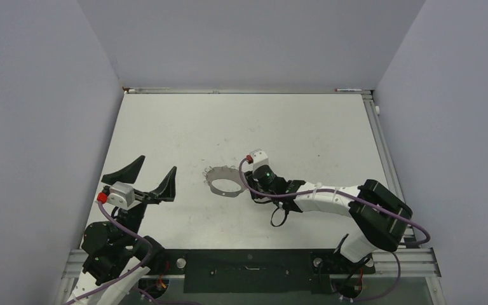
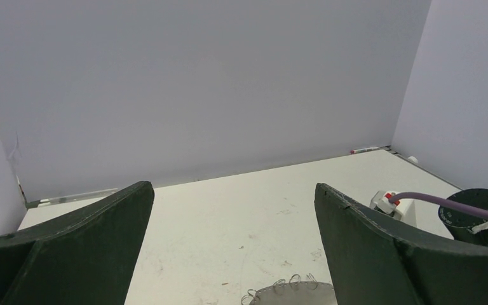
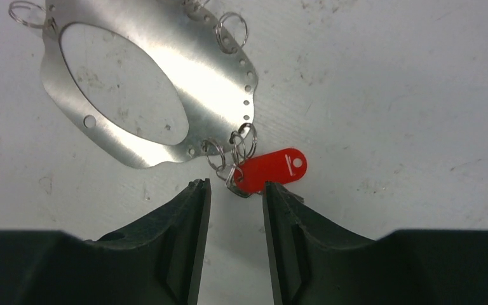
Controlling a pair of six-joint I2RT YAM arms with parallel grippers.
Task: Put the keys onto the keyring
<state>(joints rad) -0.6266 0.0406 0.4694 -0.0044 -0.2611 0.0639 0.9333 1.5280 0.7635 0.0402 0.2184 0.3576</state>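
Note:
The keyring [image 3: 210,76] is a flat silvery hoop with small wire loops [image 3: 232,28] round its rim, lying on the white table [image 1: 292,127]. It also shows in the top view [image 1: 213,180] and at the bottom edge of the left wrist view [image 2: 295,293]. A red tag [image 3: 272,168] lies at the ring's near rim, its metal ring tangled among the small loops there. My right gripper [image 3: 235,187] is open right by it, with the tag's ringed end showing between the fingertips. My left gripper [image 1: 158,164] hovers wide open to the ring's left [image 2: 234,187], holding nothing.
Grey walls close in the table on three sides. A metal rail [image 1: 248,91] runs along the far edge and another [image 1: 381,140] down the right side. A purple cable [image 1: 273,197] loops off the right wrist, near the ring.

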